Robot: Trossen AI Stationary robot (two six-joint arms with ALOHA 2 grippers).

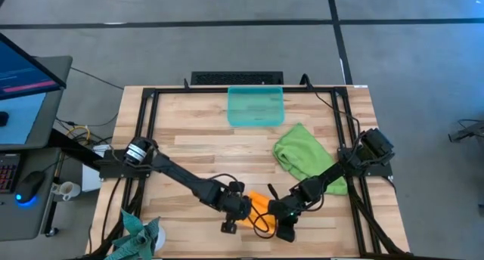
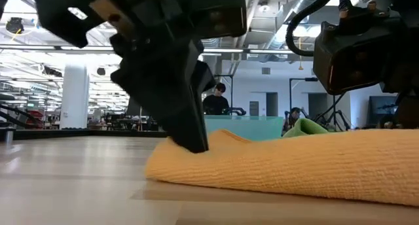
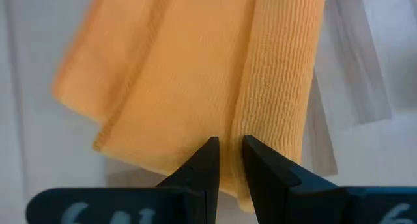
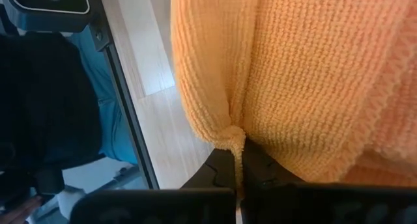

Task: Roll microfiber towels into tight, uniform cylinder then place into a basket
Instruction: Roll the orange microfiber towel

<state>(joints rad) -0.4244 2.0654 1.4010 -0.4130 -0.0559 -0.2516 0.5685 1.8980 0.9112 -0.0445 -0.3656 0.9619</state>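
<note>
On a slatted wooden table (image 1: pixel 197 150) ringed by a black frame, the translucent teal basket (image 1: pixel 255 106) sits at the far edge, apart from both arms; the lime green towel (image 1: pixel 306 156) lies crumpled just on the near side of it toward the right, partly under the right arm; a dark teal-grey cloth (image 1: pixel 140 237) is bunched at the near left corner; a monitor, keyboard and mouse stand on a side desk off the table's left; in the low view a person sits in the room far beyond the table, behind the basket's rim.

Both arms meet over the orange towel (image 1: pixel 261 203), which lies folded into a thick band near the table's front edge, between the two wrists; in the low view the left arm's dark finger blocks much of the scene, its tip pressed into the fold of the towel (image 2: pixel 294 163).

The left gripper (image 3: pixel 228 152) has its fingers drawn narrow, a slim gap between them, with a ridge of the orange towel (image 3: pixel 195 74) pinched at their tips; the right gripper (image 4: pixel 238 160) has its fingers closed tight on a small nub of the towel's edge (image 4: pixel 293 74), the cloth bulging out just past them.
</note>
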